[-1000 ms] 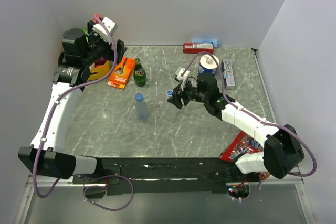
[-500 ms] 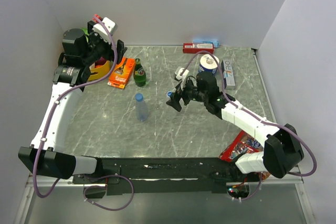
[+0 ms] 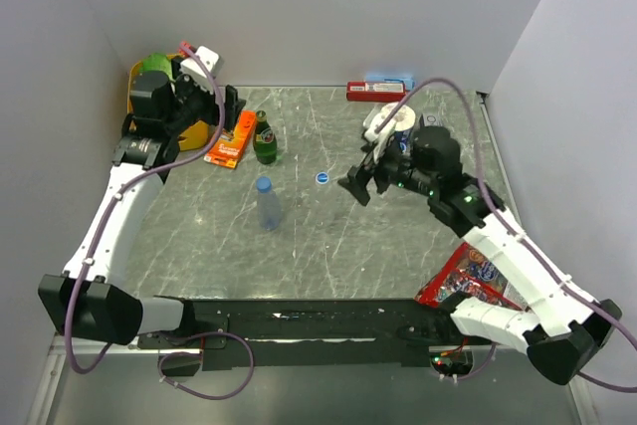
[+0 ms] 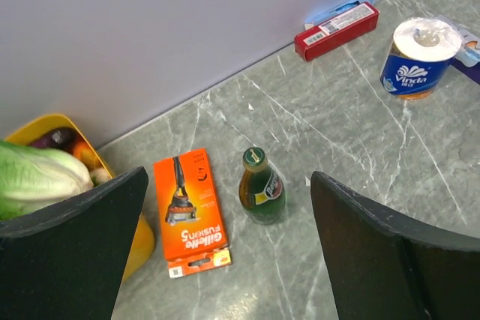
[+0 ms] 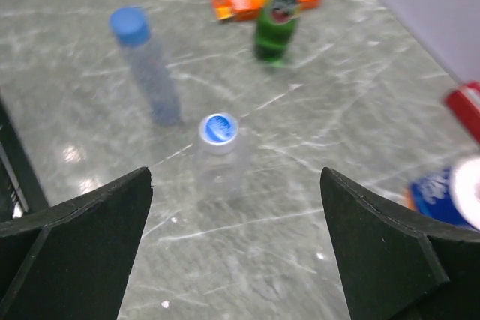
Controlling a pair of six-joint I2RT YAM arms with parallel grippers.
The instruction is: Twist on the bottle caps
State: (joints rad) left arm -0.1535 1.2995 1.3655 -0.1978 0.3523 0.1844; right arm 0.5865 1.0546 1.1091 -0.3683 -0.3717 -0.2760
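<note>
Two clear bottles stand upright on the grey table. The left bottle (image 3: 268,208) (image 5: 155,80) wears a blue cap (image 3: 264,184) (image 5: 129,25). The other bottle (image 5: 221,172) carries a blue cap (image 3: 322,177) (image 5: 218,129) with a whitish rim; from above, little but its cap shows. My right gripper (image 3: 358,189) (image 5: 236,260) hangs open just right of this bottle, nothing between its fingers. Far back on the left, my left gripper (image 3: 221,111) (image 4: 225,260) is open and empty above the table.
A dark green glass bottle (image 3: 264,138) (image 4: 262,189) and an orange razor box (image 3: 231,138) (image 4: 191,215) lie under the left gripper. A yellow bowl (image 3: 135,75) of vegetables is back left. A red box (image 3: 375,92), paper roll (image 4: 416,58) and red snack bag (image 3: 463,276) lie on the right.
My right gripper opened off the capped bottle and drew back to the right, leaving it standing. The left arm shifted slightly, uncovering the yellow bowl.
</note>
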